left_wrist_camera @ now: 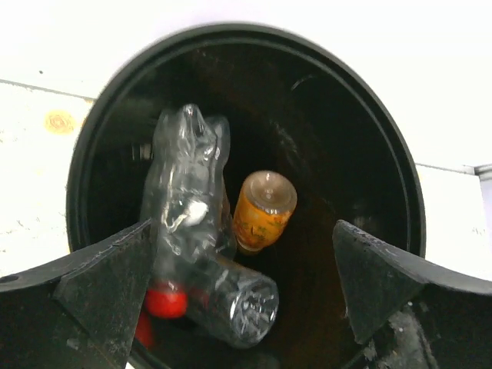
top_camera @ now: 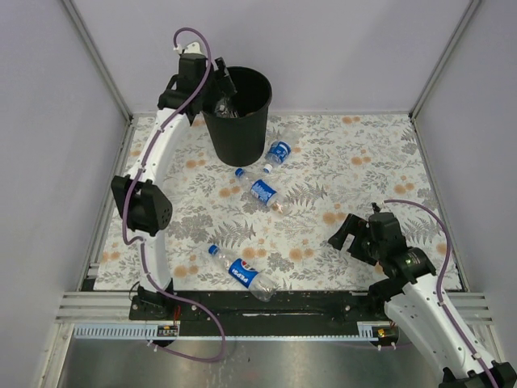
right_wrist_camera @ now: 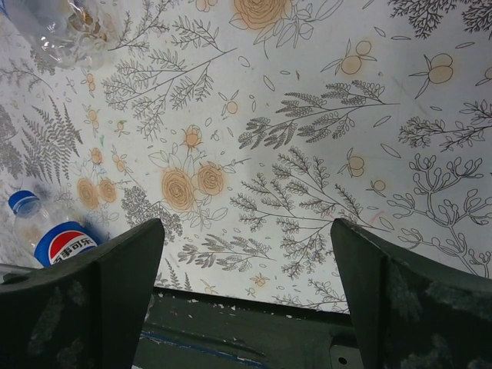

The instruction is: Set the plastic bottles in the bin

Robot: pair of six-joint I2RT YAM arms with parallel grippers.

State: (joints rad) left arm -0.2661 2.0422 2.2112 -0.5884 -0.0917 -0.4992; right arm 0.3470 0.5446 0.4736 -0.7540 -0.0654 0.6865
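Observation:
The black bin [top_camera: 257, 121] stands at the back of the table. My left gripper [top_camera: 220, 87] hangs over its mouth, open and holding nothing. In the left wrist view the open left gripper [left_wrist_camera: 243, 228] looks down past the bin's rim [left_wrist_camera: 92, 146]. Inside lie a crumpled clear bottle [left_wrist_camera: 187, 188] with a red cap [left_wrist_camera: 164, 301], an orange bottle [left_wrist_camera: 264, 209] and another clear bottle [left_wrist_camera: 234, 301]. Three blue-labelled bottles lie on the table: beside the bin [top_camera: 279, 152], mid-table [top_camera: 260, 191], near the front [top_camera: 242, 273]. My right gripper [top_camera: 347, 231] hovers open and empty at the right [right_wrist_camera: 246, 231].
A flower-patterned cloth [top_camera: 355, 162] covers the table, with pale walls on three sides. A black rail [right_wrist_camera: 254, 330] runs along the near edge under the right gripper. In the right wrist view a blue-labelled bottle [right_wrist_camera: 55, 240] shows at left and a clear one [right_wrist_camera: 61, 31] at top left.

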